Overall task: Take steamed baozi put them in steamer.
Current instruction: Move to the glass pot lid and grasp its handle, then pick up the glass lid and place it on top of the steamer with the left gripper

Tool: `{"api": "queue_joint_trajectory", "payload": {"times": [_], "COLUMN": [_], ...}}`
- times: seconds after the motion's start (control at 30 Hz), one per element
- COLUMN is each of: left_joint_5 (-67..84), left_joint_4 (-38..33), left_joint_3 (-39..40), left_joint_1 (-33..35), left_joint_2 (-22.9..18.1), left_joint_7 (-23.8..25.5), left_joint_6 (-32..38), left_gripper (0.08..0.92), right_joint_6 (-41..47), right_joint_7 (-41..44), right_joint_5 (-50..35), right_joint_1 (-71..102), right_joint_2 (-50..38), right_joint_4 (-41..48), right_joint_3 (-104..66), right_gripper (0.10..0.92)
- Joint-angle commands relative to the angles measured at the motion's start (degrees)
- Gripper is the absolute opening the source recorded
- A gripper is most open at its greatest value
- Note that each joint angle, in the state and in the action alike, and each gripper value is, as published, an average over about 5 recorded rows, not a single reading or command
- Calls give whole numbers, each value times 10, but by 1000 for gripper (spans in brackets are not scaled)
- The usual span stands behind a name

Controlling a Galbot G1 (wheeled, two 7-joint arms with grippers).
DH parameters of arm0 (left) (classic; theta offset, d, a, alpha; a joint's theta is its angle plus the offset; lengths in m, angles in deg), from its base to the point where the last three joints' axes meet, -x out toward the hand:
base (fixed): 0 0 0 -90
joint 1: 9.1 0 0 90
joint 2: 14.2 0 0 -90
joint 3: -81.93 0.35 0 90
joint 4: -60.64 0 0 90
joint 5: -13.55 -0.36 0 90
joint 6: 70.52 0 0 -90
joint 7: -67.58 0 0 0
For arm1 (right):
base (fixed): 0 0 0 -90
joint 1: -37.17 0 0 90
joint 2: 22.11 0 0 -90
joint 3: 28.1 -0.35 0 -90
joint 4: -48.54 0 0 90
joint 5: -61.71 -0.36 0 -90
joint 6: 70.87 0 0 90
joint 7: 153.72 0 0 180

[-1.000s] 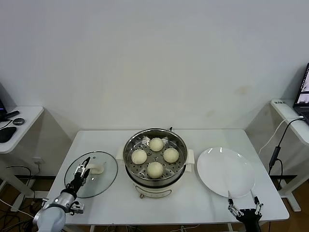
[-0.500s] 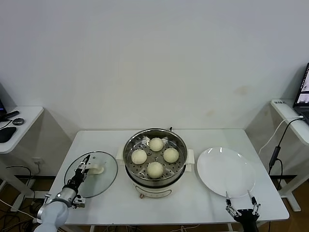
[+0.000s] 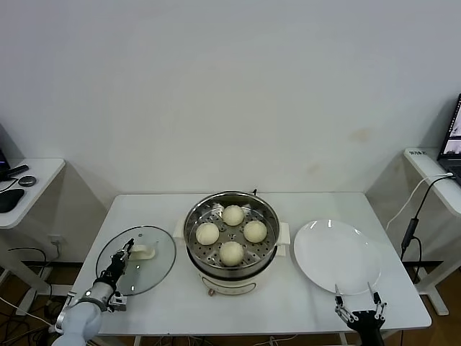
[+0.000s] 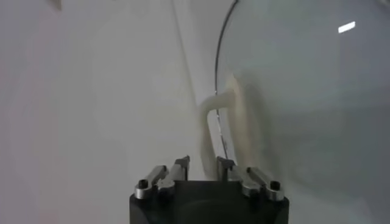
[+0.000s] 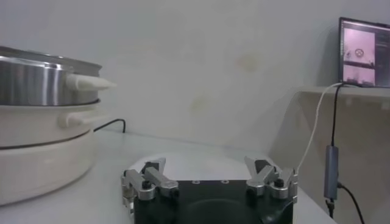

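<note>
Several cream-white steamed baozi [image 3: 233,215] lie on the perforated tray inside the shiny steamer [image 3: 193,220], at the middle of the table. To its left lies a round glass lid [image 3: 155,268] with a cream handle [image 3: 144,251]. My left gripper [image 3: 126,251] is low at that handle; in the left wrist view the left gripper [image 4: 203,163] has its fingers drawn close on the end of the handle [image 4: 222,106]. My right gripper [image 3: 358,311] stands open at the table's front right edge, holding nothing. The right wrist view shows the steamer [image 5: 42,85] off to one side.
A flat white plate [image 3: 336,256] lies right of the steamer, just behind the right gripper [image 5: 207,170]. Side tables stand at both sides of the white table [image 3: 288,306]. A cable hangs at the far right.
The left gripper's fingers have closed from wide open onto the lid's handle. The right arm has barely moved at the front edge. Baozi and lid have not moved.
</note>
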Motion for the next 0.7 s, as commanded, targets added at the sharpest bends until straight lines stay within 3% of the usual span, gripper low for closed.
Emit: {"api": "queue_joint_trajectory", "payload": {"times": [0.03,0.23,0.47,0.6,0.7], "left_joint_5": [52,130,268,306,308], "left_joint_4": [-65,-216,-426,-527,-578], "left_joint_3": [-8,-40,-105,-111,-63], "left_joint_1": [31,121,250,269,251], "left_joint_2": [7,36,97,123,136], "left_joint_7": [-7,20,85,123,150], "left_joint_6": [-25,-78,-194,-257,-301], "left_gripper": [211,178,170,170,170], "right_joint_6": [-1,0,4,3,2], "right_joint_7": [0,1,3,3,3], "right_joint_5": [-2,2,3,9,20], "right_joint_1": [0,-2,-4,-7,-11], "right_joint_2": [-4,-16,-27,-30,-29], "right_joint_4": [-15,-14,-15,-11,-5], "right_joint_3": [1,11,22,27,34], "right_gripper": [823,823,823,823,823]}}
